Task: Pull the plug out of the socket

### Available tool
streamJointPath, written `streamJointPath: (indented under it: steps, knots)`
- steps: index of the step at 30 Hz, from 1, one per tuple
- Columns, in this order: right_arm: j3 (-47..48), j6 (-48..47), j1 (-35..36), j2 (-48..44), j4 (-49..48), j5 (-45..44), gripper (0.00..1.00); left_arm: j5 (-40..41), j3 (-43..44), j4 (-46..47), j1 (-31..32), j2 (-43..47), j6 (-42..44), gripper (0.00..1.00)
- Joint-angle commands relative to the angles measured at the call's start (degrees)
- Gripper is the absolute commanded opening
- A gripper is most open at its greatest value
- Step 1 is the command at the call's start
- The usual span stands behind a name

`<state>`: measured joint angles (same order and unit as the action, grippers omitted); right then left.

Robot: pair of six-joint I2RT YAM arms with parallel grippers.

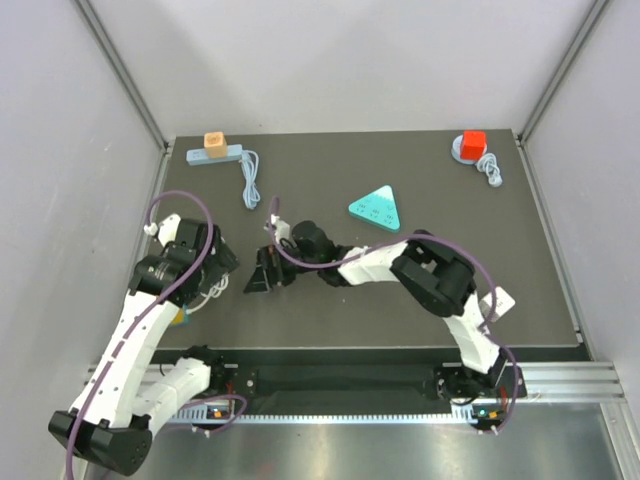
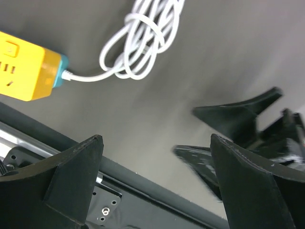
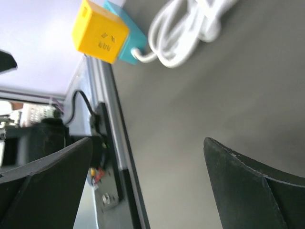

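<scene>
Left gripper (image 2: 156, 143): fingers spread, holding nothing, over dark table (image 2: 228, 57). Yellow socket strip (image 2: 24, 67) at upper left of frame, white cable (image 2: 143, 43) coiled just beside it. Right gripper (image 3: 147, 143): likewise released, nothing between its 2 fingers.
</scene>
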<state>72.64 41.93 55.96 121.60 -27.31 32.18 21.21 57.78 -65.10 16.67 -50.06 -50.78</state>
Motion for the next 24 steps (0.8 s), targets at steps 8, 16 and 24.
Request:
streamJointPath:
  steps: [8, 16, 24]
  knots:
    - [20.8, 5.6, 4.7, 13.6, -3.3, -8.2, 0.77, 1.6, 3.7, 1.5, -0.9, -1.4, -0.5, 0.94]
    - [28.1, 8.1, 5.5, 20.4, 2.3, -13.7, 0.55, -5.8, 2.7, 9.0, -0.9, 4.4, 7.7, 0.86]
    - [23.0, 6.2, 6.2, 18.2, 3.2, -18.4, 0.56, -5.0, 5.8, 9.9, -0.9, 5.3, 11.3, 0.83]
